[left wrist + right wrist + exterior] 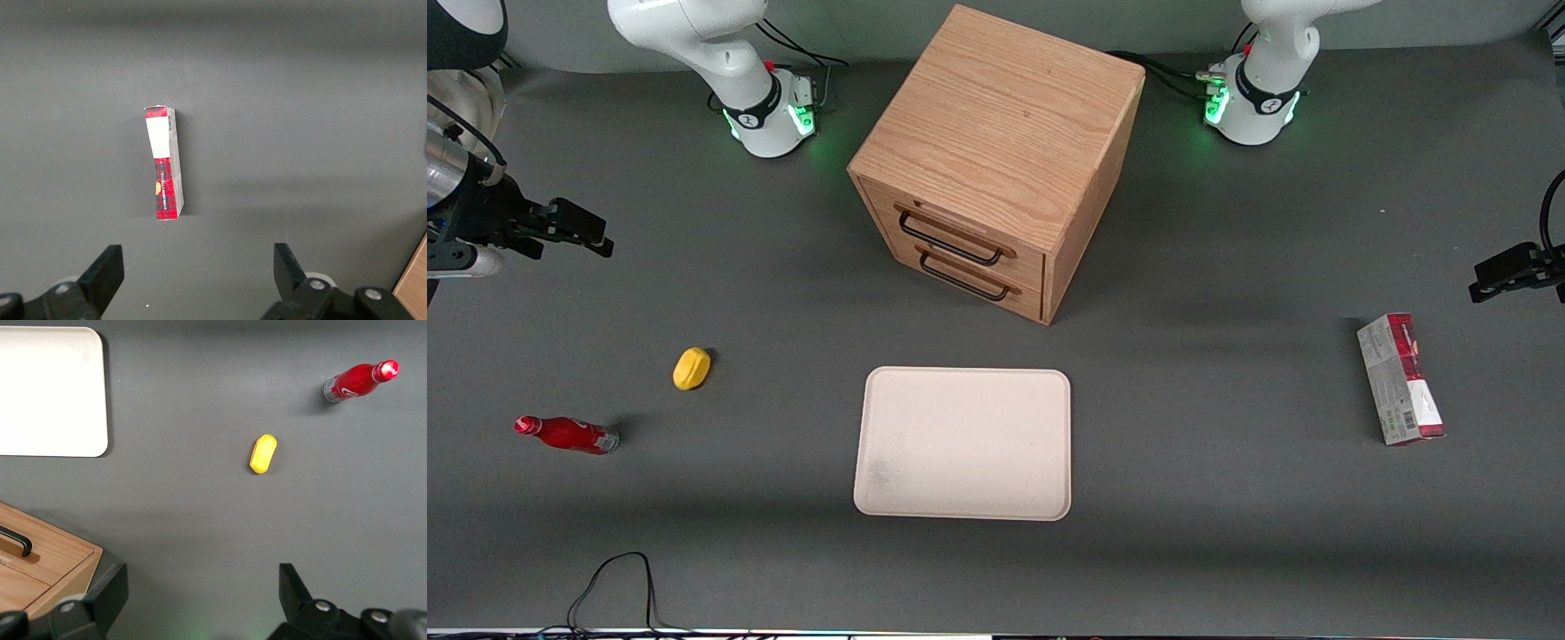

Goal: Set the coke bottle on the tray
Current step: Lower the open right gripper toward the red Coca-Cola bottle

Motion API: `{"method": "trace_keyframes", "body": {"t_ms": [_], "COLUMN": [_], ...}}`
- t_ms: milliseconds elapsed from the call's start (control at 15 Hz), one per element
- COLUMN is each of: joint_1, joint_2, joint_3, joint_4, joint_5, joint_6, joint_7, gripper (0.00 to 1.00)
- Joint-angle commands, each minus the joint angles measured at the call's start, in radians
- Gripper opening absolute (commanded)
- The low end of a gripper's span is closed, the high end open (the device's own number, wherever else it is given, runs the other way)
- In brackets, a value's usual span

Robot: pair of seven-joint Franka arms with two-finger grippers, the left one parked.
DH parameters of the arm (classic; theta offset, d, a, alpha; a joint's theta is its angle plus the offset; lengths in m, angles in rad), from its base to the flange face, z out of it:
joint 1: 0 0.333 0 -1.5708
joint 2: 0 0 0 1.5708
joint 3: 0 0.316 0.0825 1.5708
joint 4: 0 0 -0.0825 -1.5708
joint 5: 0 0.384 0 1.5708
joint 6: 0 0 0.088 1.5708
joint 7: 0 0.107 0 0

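The coke bottle (567, 434) lies on its side on the grey table toward the working arm's end, nearer the front camera than the yellow object; it also shows in the right wrist view (359, 381). The cream-beige tray (964, 443) lies flat and empty in front of the drawer cabinet, and part of it shows in the right wrist view (50, 390). My gripper (585, 233) hangs high above the table at the working arm's end, well above and apart from the bottle. Its fingers (293, 590) are spread wide and hold nothing.
A small yellow object (691, 368) lies between bottle and tray, farther from the camera; it shows in the right wrist view (263, 453). A wooden two-drawer cabinet (996, 160) stands mid-table. A red-and-grey carton box (1400, 378) lies toward the parked arm's end.
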Motion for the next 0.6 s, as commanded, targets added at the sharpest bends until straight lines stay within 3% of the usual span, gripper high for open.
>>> {"method": "trace_keyframes", "body": {"t_ms": [0,533], "joint_1": [0.000,-0.039], "joint_2": [-0.001,0.007], "joint_3": [0.008,0.006], "joint_4": [0.023,0.026], "joint_5": [-0.025,-0.024], "joint_6": [-0.028,-0.019], "joint_7": [0.029,0.009], "gripper": [1.00,1.00]}}
